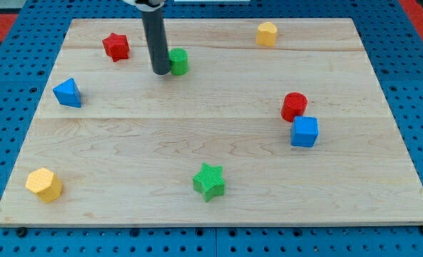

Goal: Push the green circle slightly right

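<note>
Since my tip (160, 72), a bare rod gripping nothing, touches the small green circle block (178, 61) on its left, an off-centre shove could spin it toward the far edge of the wooden board (211, 143).

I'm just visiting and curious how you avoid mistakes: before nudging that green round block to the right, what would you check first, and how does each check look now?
1. My tip is on the view's left side of the green circle: ok.
2. Tip touching the block: looks so, cannot tell for certain.
3. Path to the view's right is open; the yellow block sits far off: ok.
4. Red star lies behind the tip, out of the way: ok.
5. Board edge leaves room above the circle: ok.
</note>
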